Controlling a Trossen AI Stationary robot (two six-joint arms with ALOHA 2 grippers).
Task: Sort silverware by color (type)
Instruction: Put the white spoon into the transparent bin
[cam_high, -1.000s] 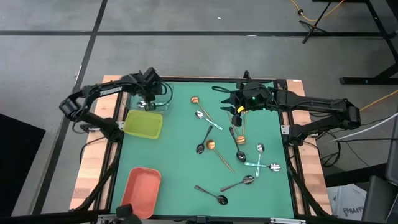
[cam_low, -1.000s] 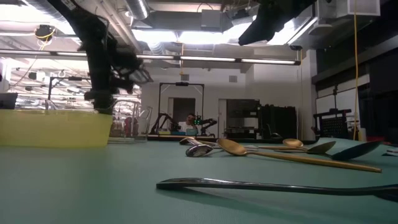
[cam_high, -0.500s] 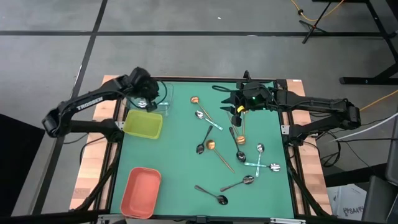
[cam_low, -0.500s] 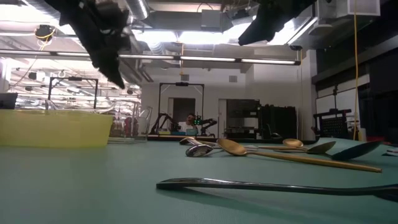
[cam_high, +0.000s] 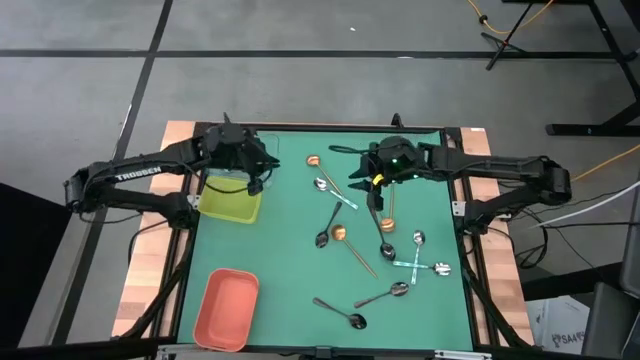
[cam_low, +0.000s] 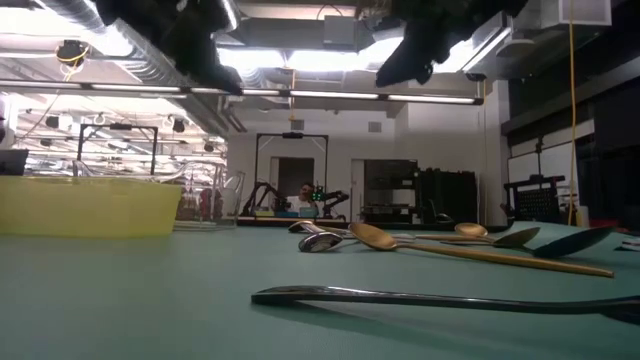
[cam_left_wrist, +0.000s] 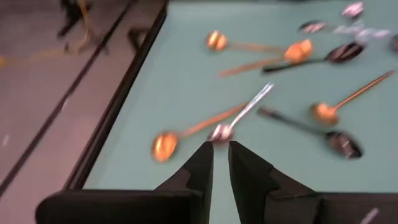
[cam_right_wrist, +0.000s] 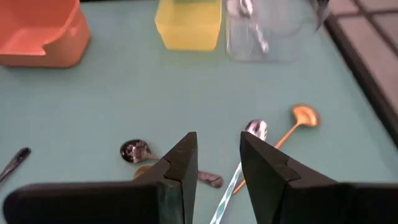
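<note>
1. The clear tray at the desk's 11 o'clock corner is largely covered by the left gripper in the high view; the right wrist view shows a silver spoon lying in it.
2. In the low view both arms are cut off at the upper edge, but both grippers' tips show there.
3. The left wrist view is blurred; its jaws stand a narrow slit apart, grasping nothing.
4. The right gripper hangs over the spoons at 1 o'clock, jaws released with a clear gap, empty.
5. The spoons lie scattered from the desk's centre toward 4 o'clock.
6. Since a second ago the left gripper has swung from over the clear tray toward the centre, above the yellow tray; the right arm has shifted slightly inward.
7. The orange tray sits at 7 o'clock.
</note>
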